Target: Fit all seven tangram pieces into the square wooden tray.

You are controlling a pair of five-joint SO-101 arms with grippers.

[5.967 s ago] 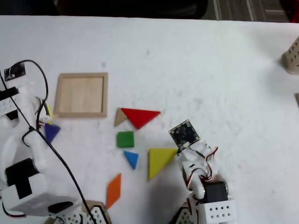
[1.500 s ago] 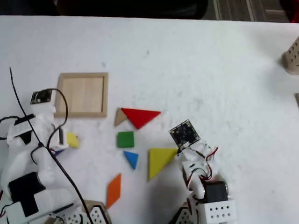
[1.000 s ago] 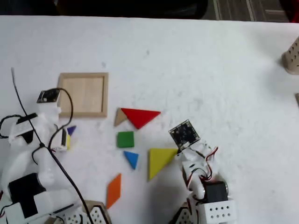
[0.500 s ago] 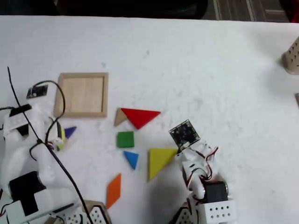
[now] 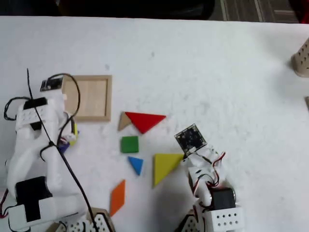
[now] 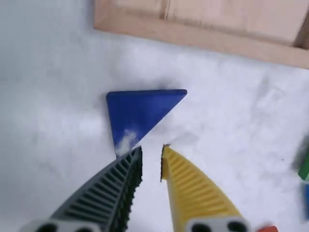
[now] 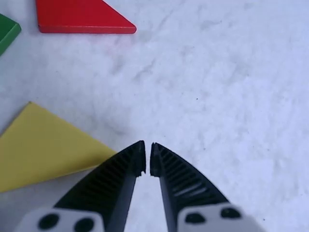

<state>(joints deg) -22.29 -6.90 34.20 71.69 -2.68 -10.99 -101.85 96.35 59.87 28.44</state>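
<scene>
The square wooden tray (image 5: 109, 96) is empty; its near rim (image 6: 203, 38) runs close beyond a dark blue triangle (image 6: 140, 112) lying flat on the table. My left gripper (image 6: 150, 155) hovers at that triangle's near corner, open by a narrow gap with nothing between its fingers. In the high view the left gripper (image 5: 70, 139) sits just below the tray's left corner. Mid-table lie a red triangle (image 5: 145, 121), a tan triangle (image 5: 123, 121), a green square (image 5: 129, 144), a light blue triangle (image 5: 136, 165), a yellow triangle (image 5: 165, 166) and an orange parallelogram (image 5: 117, 196). My right gripper (image 7: 147, 159) is shut beside the yellow triangle (image 7: 43, 147).
A pale wooden pegged object (image 5: 301, 60) stands at the table's far right edge. Both arm bases sit along the near edge. The white table spreads bare behind and to the right of the pieces.
My left arm has swung up toward the tray's left side and now covers most of the dark blue triangle from above. The right arm and the other pieces have stayed put.
</scene>
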